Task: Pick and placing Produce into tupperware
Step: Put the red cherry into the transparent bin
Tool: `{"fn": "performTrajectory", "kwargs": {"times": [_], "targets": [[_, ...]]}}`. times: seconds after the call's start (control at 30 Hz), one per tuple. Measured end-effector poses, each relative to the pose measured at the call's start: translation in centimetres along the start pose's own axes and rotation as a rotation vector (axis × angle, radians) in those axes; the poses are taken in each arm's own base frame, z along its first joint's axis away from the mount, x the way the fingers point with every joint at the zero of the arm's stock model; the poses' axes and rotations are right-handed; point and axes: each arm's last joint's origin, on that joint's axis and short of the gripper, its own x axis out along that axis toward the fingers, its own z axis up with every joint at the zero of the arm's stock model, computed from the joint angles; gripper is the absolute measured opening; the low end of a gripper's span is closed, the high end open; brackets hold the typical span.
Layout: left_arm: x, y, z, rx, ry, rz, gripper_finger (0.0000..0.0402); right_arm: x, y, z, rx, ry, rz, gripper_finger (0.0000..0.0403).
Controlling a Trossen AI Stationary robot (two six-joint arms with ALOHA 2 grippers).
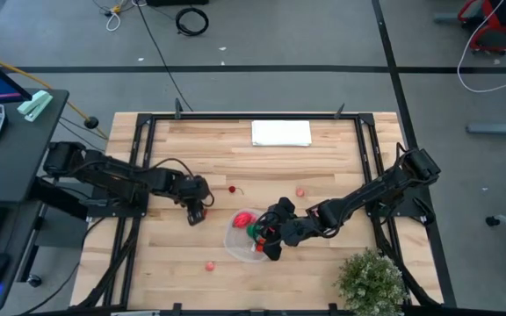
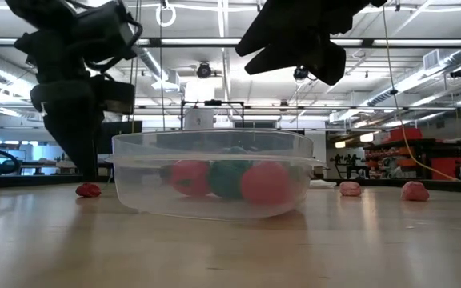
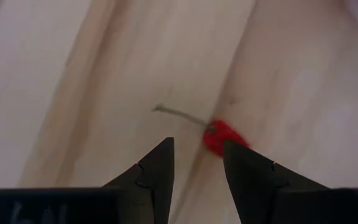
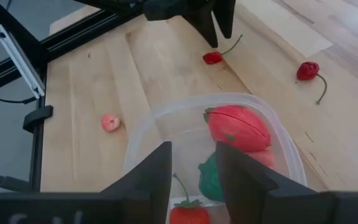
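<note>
Reaching from both sides
My left claw point(image 1: 198, 213), fingers apart, is hovering at center-left over a red chili point(image 3: 221, 137); my right claw point(image 1: 267, 242), fingers apart, is angling over the tupperware point(image 1: 235, 239).

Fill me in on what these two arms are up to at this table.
They are sorting small toy produce into a round clear plastic container on the wooden table. It already holds a large red piece, a green piece and others. The right gripper hovers open over it. The left gripper, also open, hangs above a small red stemmed pepper on the bare wood. More pieces lie loose, among them a pink one.
</note>
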Motion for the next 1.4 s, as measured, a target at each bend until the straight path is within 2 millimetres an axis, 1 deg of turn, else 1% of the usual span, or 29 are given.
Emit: {"fn": "performTrajectory", "kwargs": {"times": [0.17,0.27,0.53,0.83,0.97,1.03,1.13,1.27,1.33,1.4], "targets": [[0.0,-0.7,-0.2,-0.020,-0.007,-0.021,0.0153,0.0,0.0,0.0,0.000,0.000,0.000,0.0132],[0.4,-1.0,-0.4,-0.044,0.014,-0.016,0.0159,0.0,0.0,0.0,0.000,0.000,0.000,0.0133],[2.5,-1.6,-0.5,-0.028,0.043,0.003,0.0173,0.0,0.0,0.0,-0.004,0.003,-0.002,0.0132],[2.5,-1.7,-0.3,-0.029,0.007,0.008,0.0163,0.0,0.0,0.0,-0.031,0.004,-0.001,0.0133],[2.5,-1.6,-0.3,-0.029,0.003,0.013,0.0142,0.0,0.0,0.0,-0.031,0.003,-0.001,0.0133],[2.5,-1.6,-0.3,-0.028,0.001,0.016,0.0122,0.0,0.0,0.0,-0.032,0.004,-0.001,0.0132],[2.6,-1.9,-0.1,0.011,-0.029,0.000,0.0081,0.0,0.0,0.0,-0.031,0.003,-0.001,0.0132],[2.2,-3.3,0.8,0.075,-0.150,-0.093,0.0021,0.1,-0.1,0.0,-0.044,-0.013,-0.023,0.0132],[1.5,-4.5,1.5,0.118,-0.219,-0.143,0.0011,0.0,-0.2,0.1,-0.069,-0.029,-0.044,0.0132],[0.4,-5.8,2.5,0.163,-0.287,-0.191,0.0016,-0.2,-0.3,0.4,-0.079,-0.051,-0.067,0.0132]]}}
